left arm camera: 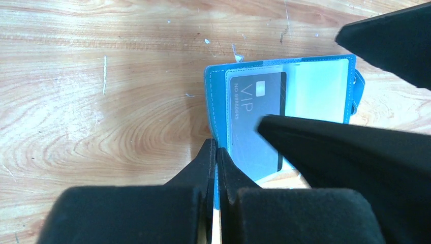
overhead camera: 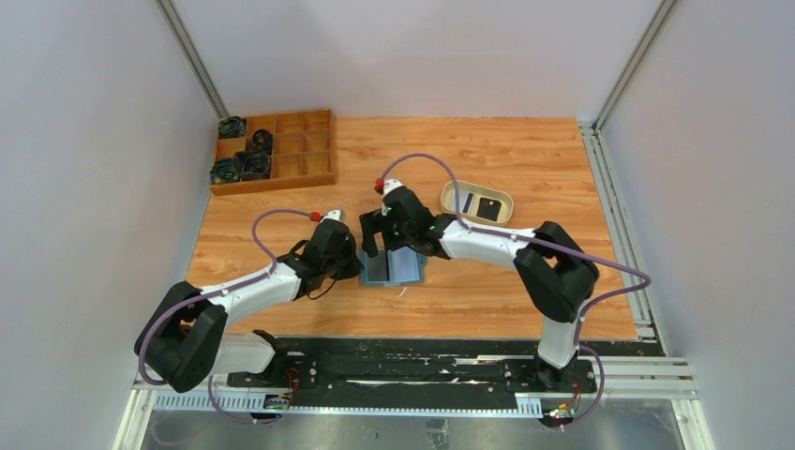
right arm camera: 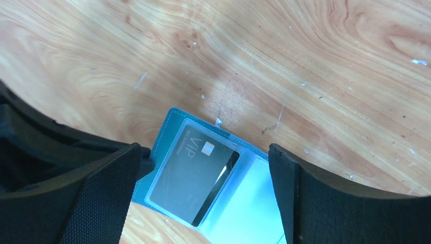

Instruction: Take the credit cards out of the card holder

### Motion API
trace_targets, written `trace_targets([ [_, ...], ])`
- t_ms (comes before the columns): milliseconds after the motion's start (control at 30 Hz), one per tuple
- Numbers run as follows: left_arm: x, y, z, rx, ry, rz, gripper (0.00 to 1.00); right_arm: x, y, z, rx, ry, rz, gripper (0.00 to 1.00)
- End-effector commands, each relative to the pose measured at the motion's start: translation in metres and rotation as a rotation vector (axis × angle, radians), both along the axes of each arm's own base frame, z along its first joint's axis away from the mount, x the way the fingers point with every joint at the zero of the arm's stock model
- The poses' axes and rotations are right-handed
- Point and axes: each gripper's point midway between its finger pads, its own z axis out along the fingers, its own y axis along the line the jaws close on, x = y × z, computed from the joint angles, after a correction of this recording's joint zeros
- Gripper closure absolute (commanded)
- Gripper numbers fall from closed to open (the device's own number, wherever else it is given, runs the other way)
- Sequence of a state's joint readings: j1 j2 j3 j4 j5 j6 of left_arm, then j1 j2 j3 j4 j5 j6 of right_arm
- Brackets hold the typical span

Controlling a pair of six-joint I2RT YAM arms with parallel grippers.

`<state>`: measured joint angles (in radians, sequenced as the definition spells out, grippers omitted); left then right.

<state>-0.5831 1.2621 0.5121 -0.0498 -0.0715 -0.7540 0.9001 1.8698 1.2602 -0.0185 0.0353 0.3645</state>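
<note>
Seen from above, the card holder (overhead camera: 403,270) lies spread open on the wooden table (overhead camera: 469,300), directly beneath the right pincer (overhead camera: 384,246) and just ahead of the left pincer (overhead camera: 354,262). Both forearms reach inward and low, elbows bent outward. Behind the right pincer's wrist sits a cream oval tray (overhead camera: 454,199) holding one pale card with a dark stripe and one black card. Well beyond the left pincer, a wooden compartment box (overhead camera: 309,155) keeps dark coiled items (overhead camera: 242,164) in its left cells. Bare wood runs beyond both pincers to the table's far edge. In the left wrist view, the left pincer (left arm camera: 216,150) is pressed fully together with nothing seen between its tips, which meet the holder's stitched edge; a grey VIP card (left arm camera: 254,112) lies under a clear window just ahead. In the right wrist view, the right pincer (right arm camera: 203,152) gapes wide and holds nothing, its fingers (right arm camera: 101,198) straddling holder and card, one finger overlapping the teal edge.
</note>
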Motion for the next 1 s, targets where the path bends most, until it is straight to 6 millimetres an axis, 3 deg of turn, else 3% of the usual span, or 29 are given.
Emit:
trace_targets([
  [0,0.006,-0.001,0.005,0.010,-0.021,0.000,1.00,-0.005,-0.001,0.012,0.263,0.110,0.025,0.02],
  [200,0.006,-0.001,0.005,0.014,-0.019,-0.002,1.00,-0.035,-0.001,-0.009,0.362,0.265,0.088,0.06],
  [633,0.002,0.009,-0.010,0.061,0.003,0.019,1.00,-0.067,-0.002,-0.043,0.486,0.478,0.032,0.08],
  [967,-0.005,0.016,-0.034,0.090,0.045,0.032,1.00,-0.084,0.004,-0.048,0.615,0.638,-0.011,0.08],
])
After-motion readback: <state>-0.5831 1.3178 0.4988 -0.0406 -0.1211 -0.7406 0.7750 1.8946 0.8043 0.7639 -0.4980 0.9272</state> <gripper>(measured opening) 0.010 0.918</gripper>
